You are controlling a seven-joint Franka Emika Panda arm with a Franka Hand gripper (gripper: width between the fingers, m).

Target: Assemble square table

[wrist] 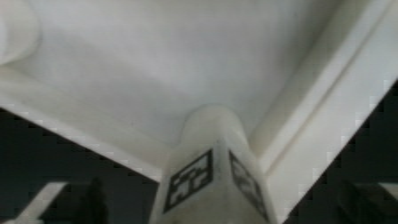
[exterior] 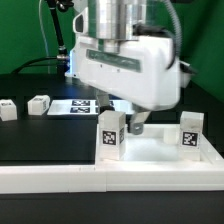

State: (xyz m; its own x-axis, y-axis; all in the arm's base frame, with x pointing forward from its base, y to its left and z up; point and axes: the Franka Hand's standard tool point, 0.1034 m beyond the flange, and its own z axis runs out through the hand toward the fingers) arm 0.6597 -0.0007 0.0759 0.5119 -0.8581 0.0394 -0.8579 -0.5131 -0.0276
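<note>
Gripper (exterior: pixel 135 122) hovering wide open, gripping nothing; fingers (wrist: pixel 43 202) standing clear either side of short white tagged leg (wrist: pixel 214 165), upright on white plastic square tray-like top (wrist: pixel 160 70).

white legs (exterior: pixel 110 134) bear black-and-white square tags (exterior: pixel 190 138), the square top (exterior: pixel 155 152) is white, the bench (exterior: pixel 40 140) black.

Under my wrist the square top (wrist: pixel 160 60) and leg (wrist: pixel 217 140) look smooth, matt white plastic; the table (exterior: pixel 40 140) is matt black.
</note>
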